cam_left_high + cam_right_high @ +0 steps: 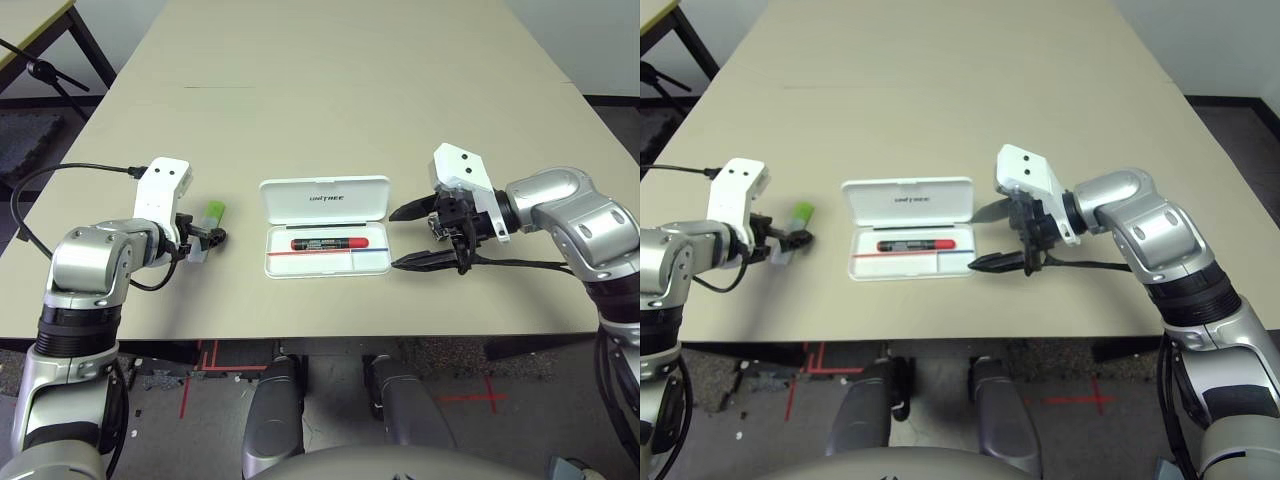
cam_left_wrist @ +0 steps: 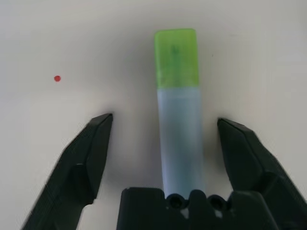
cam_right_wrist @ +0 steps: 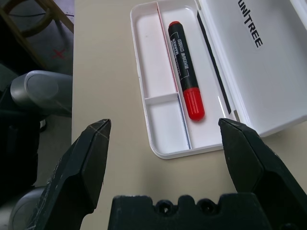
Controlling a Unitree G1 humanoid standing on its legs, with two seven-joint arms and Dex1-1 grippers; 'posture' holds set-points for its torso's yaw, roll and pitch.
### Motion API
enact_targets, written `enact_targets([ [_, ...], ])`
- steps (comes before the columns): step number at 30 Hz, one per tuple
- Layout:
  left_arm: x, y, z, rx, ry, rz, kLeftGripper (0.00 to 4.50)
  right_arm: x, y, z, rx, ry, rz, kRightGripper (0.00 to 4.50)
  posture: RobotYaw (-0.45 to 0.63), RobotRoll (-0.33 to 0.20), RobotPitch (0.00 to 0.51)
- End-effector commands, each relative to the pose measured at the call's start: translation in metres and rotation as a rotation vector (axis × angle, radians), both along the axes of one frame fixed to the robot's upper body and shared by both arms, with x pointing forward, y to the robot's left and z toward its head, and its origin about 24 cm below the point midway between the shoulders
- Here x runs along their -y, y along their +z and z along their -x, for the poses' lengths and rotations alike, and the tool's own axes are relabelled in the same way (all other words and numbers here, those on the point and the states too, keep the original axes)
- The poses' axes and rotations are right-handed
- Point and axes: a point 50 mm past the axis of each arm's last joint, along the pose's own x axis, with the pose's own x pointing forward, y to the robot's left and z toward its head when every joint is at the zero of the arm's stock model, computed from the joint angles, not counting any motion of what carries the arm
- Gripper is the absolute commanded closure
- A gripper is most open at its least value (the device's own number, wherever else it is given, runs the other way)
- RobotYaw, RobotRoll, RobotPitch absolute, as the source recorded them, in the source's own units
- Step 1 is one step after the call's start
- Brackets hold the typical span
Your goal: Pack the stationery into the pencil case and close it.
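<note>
Left of the open pencil case [image 1: 325, 226] (lid printed "UNITREE"), the left end effector [image 2: 165, 122] straddles the green-capped stick [image 2: 177, 105], fingers wide. Inside lies the marker [image 1: 327, 244]; right end effector [image 1: 405, 238] gapes beside it.

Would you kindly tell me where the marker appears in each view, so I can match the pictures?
Left eye view: marker lies in the open case's tray, centre of the picture.
Right eye view: marker in the same tray, left of centre.
Left wrist view: not in it.
Right wrist view: marker in the tray's lidward compartment, upper middle.
Shared landmark: the lid's "UNITREE" print.
</note>
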Motion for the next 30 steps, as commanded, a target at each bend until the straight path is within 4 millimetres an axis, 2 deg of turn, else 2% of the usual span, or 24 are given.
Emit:
enact_targets([
  [1, -0.002, -0.01, 0.003, -0.05, 0.009, -0.008, 1.35, -0.002, -0.002, 0.003, 0.006, 0.012, 0.004, 0.0, 0.03, 0.0, 0.175],
  [6, -0.007, -0.004, 0.005, -0.025, -0.015, -0.034, 3.3, -0.002, -0.002, 0.001, 0.013, 0.008, 0.004, 0.0, 0.04, 0.0, 0.174],
  [7, -0.01, -0.002, 0.005, -0.014, -0.029, -0.042, 3.42, -0.002, -0.002, 0.001, 0.013, 0.009, 0.004, 0.0, 0.04, 0.0, 0.173],
  [12, -0.027, 0.009, 0.016, 0.044, -0.185, -0.093, 3.42, -0.003, -0.003, 0.0, 0.013, 0.004, 0.008, 0.0, 0.04, 0.0, 0.174],
  [19, -0.041, 0.026, 0.042, 0.066, -0.491, -0.089, 3.42, -0.004, -0.004, -0.002, 0.019, 0.004, 0.011, 0.0, 0.06, 0.0, 0.173],
  [22, -0.032, 0.042, 0.056, 0.107, -0.699, -0.032, 3.42, -0.003, -0.005, -0.003, 0.019, 0.006, 0.021, 0.0, 0.06, 0.0, 0.173],
  [26, -0.011, 0.061, 0.061, 0.154, -0.823, 0.021, 3.42, -0.002, -0.006, -0.004, 0.016, 0.009, 0.036, 0.0, 0.07, 0.0, 0.172],
  [30, 0.013, 0.064, 0.061, 0.155, -0.927, 0.027, 3.42, 0.001, -0.008, -0.004, 0.009, 0.007, 0.052, 0.0, 0.07, 0.0, 0.172],
])
